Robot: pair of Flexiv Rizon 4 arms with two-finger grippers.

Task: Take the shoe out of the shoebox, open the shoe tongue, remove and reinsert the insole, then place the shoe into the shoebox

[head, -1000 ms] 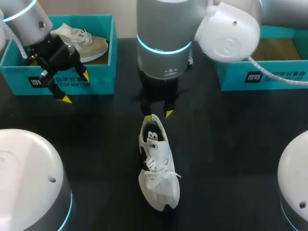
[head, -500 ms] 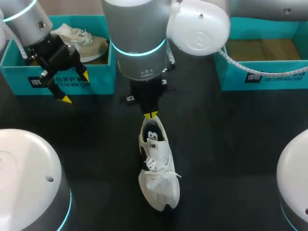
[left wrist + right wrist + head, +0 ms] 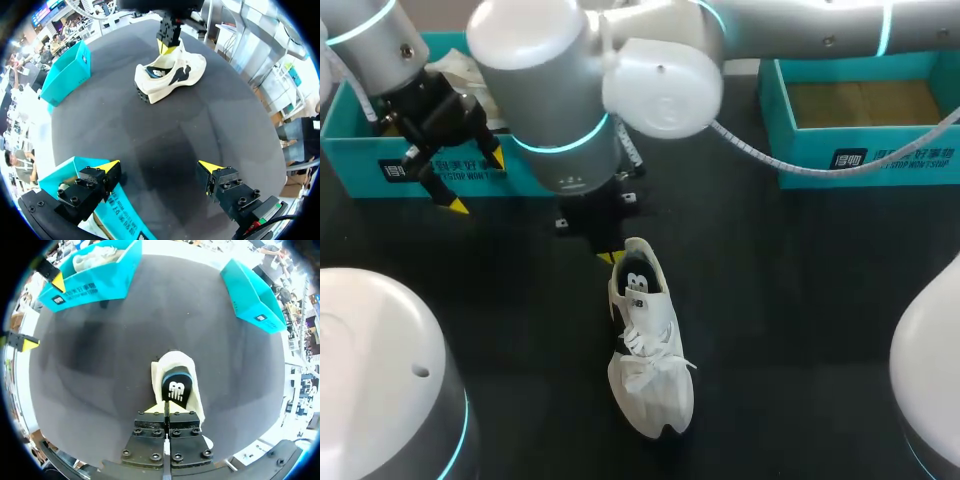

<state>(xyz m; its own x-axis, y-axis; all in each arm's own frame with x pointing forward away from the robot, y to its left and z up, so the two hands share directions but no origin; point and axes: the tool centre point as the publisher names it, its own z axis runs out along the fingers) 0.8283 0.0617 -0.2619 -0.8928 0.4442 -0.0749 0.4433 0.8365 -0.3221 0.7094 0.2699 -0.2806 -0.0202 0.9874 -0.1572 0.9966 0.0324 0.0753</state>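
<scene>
Right gripper (image 3: pixel 610 257): its fingers are pressing flat against each other with nothing showing between them. Its arm is coming in from the right and reaching past the middle.
White sneaker (image 3: pixel 648 350): it is standing upright on its sole on the black table (image 3: pixel 800 300), under the right gripper. The heel is sitting just beside the yellow tips, and I cannot tell whether they are touching it.
Sneaker's long axis: it is running from the right gripper's tips back toward the robot. The heel is sitting at the tips and the toe is pointing away from them, veering slightly toward the right arm's side.
Insole (image 3: pixel 175 390): its black logo patch is facing up, just ahead of the right gripper's finger blocks.
Left gripper (image 3: pixel 160 166): its fingers are standing wide apart, holding nothing, and it is hovering over the table. The sneaker is lying broadside well ahead of it.
Left shoebox (image 3: pixel 350 140): this teal box is sitting right by the left gripper, with one finger hanging over its front wall. A second pale shoe (image 3: pixel 97 255) is lying inside.
Right shoebox (image 3: pixel 860 155): this teal box is sitting well apart from both grippers, showing its brown floor.
</scene>
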